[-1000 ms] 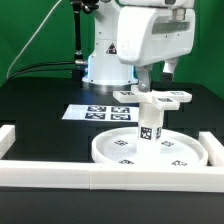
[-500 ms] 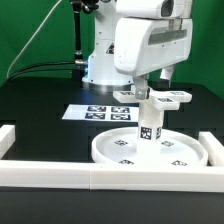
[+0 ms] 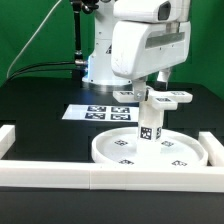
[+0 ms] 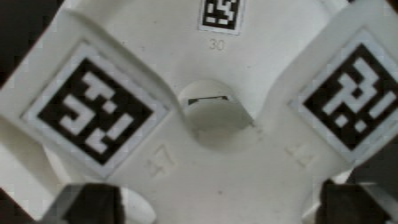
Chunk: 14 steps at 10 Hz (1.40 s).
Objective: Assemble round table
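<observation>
The large rimmed round disc (image 3: 105,150) lies flat near the front rail. The short post (image 3: 148,128) stands upright on the disc's middle. The cross-shaped foot (image 3: 175,97) sits level on top of the post. My gripper (image 3: 150,93) comes straight down onto the foot. In the wrist view the foot (image 4: 196,50) fills the picture, with tags on its arms and the post's side showing in the gap between two arms. My gripper (image 4: 228,205) has its dark fingers (image 4: 98,205) on either side of the foot's centre, closing on it.
The marker board (image 3: 95,112) lies flat behind the disc. White border rails run along the front (image 3: 60,172), the exterior view's left (image 3: 8,135) and the exterior view's right (image 3: 214,140). The robot's base (image 3: 100,65) stands at the back.
My hand's body has shifted a little toward the exterior view's left above the foot. Foot, post and disc stay in place.
</observation>
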Available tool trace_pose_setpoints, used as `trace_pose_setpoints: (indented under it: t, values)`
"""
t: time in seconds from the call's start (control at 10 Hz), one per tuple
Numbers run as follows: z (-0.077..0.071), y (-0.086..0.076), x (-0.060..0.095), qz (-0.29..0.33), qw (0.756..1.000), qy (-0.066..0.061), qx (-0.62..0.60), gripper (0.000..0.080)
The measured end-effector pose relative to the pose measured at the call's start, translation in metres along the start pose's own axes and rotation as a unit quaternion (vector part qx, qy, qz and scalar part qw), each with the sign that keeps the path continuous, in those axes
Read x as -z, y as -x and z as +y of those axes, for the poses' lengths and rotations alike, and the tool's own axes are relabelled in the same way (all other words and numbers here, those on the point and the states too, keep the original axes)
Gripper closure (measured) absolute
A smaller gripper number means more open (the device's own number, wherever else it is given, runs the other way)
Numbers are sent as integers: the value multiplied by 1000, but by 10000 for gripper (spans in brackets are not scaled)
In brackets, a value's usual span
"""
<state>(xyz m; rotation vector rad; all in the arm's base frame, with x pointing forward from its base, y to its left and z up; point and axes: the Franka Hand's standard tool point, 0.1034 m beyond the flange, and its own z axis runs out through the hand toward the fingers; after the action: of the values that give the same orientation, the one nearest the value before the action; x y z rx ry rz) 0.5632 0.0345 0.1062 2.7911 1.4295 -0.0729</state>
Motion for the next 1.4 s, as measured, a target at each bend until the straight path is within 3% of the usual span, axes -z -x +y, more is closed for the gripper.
trace_pose_setpoints:
  t: [0.5, 0.8, 1.1, 1.4]
  values:
    - [0, 0, 0, 0, 1000, 0, -8, 367]
    - [0, 1, 0, 3, 992, -4, -127, 367]
    - [-1, 1, -1, 14, 952, -16, -304, 367]
    - [-5, -3, -2, 18, 871, -31, -490, 367]
